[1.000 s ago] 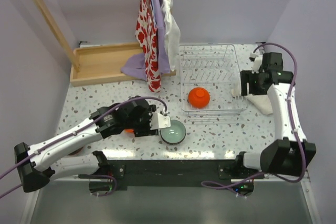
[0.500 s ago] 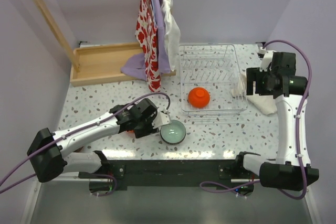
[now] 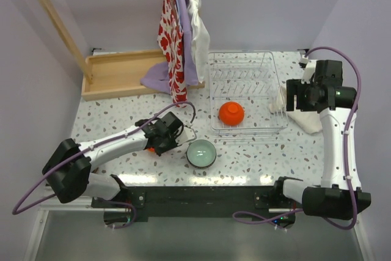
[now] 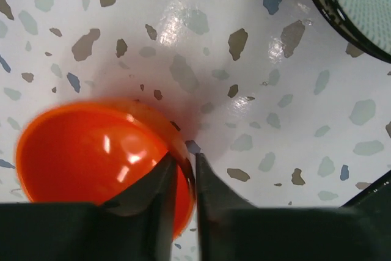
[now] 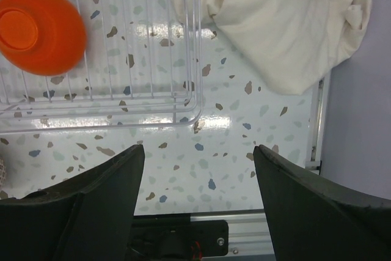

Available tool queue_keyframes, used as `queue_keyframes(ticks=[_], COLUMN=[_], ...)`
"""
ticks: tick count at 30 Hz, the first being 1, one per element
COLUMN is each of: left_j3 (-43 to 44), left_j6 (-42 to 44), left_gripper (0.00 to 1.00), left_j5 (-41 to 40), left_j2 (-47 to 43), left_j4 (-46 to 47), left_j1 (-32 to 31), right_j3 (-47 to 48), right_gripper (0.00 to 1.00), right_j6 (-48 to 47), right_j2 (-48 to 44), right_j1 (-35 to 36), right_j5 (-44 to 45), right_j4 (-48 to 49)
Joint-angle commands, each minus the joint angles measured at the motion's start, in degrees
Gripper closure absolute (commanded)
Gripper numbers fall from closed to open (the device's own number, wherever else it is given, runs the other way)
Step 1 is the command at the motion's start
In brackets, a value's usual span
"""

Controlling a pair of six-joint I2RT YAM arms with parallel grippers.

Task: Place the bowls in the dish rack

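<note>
Rim of the orange bowl [image 4: 91, 151] is pinched by the left hand [image 4: 186, 162]
It's been swung off the mint bowl [image 3: 201, 153] and narrowed, bowl sat on the bench [image 4: 275, 120]; right hand [image 5: 198, 151] is held wide open, empty, by the dish rack [image 3: 247, 128].

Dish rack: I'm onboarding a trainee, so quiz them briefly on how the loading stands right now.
1. True or false: the mint green bowl sits in the dish rack.
2. How many bowls are in the rack? A one, B two, C none.
3. Fill in: the left gripper has its jaws on the rim of a bowl coloured ____.
Key: 1 false; 2 A; 3 orange.
</note>
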Motion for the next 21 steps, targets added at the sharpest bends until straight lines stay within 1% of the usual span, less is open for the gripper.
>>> queue_keyframes(ticks=[1, 2, 3, 6, 8, 10, 11, 13, 14, 16, 17, 19, 20, 21], left_j3=[0.2, 0.5, 1.3, 3.0, 4.8, 9.2, 13.2, 17.5, 21.6, 24.9, 27.9, 30.7, 34.1, 35.4], left_j6=[0.6, 1.0, 1.3, 2.7, 4.0, 4.6, 6.4, 8.3, 10.7, 13.6, 15.7, 17.4, 20.1, 19.8], left_gripper=[0.94, 0.98, 1.0, 1.0, 1.0, 1.0, 1.0, 1.0, 1.0, 1.0, 1.0, 1.0, 1.0, 1.0], left_j5=[1.3, 1.5, 1.4, 2.1, 4.3, 5.0, 8.2, 11.1, 15.3, 20.3, 24.3, 27.8, 32.2, 32.9], left_j2=[-1.1, -1.4, -1.8, -3.9, -5.4, -6.8, -7.0, -7.4, -7.6, -7.5, -7.1, -5.0, -3.8, -2.6], left_j4=[0.7, 0.0, -1.6, -4.9, -7.3, -11.3, -15.2, -18.9, -22.1, -24.3, -25.6, -26.1, -27.2, -26.0], left_j1=[0.3, 0.3, 0.3, 0.3, 0.3, 0.3, 0.3, 0.1, 0.2, -0.4, -1.1, -4.4, -5.5, -7.6], right_j3=[1.8, 1.6, 1.4, -0.1, -0.7, -0.3, 0.0, 0.7, 0.9, 0.8, 0.7, -0.5, -0.8, -1.6], right_gripper=[0.25, 0.25, 0.25, 0.26, 0.27, 0.27, 0.27, 0.27, 0.27, 0.27, 0.27, 0.28, 0.29, 0.29], right_j6=[0.2, 0.1, 0.0, 0.0, 0.1, 0.2, 0.2, 0.2, 0.4, 1.5, 2.0, 3.4, 3.6, 4.1], right_j2=[-0.6, -1.2, -1.5, -2.5, -2.9, -3.2, -3.3, -3.4, -3.5, -3.9, -3.9, -4.5, -4.9, -5.2], right_j1=[0.1, 0.1, 0.1, 0.1, 0.1, 0.1, 0.1, 0.1, 0.1, 0.1, 0.1, -0.3, -0.5, -0.7], right_j5=[0.0, 0.0, 0.1, 0.0, -1.3, -2.2, -2.6, -3.7, -4.2, -6.1, -6.9, -9.9, -11.3, -13.2], right_j4=[-0.1, -0.1, 0.0, 0.1, 0.0, -0.5, -0.9, -1.5, -1.8, -2.2, -2.4, -2.2, -2.0, -1.6])
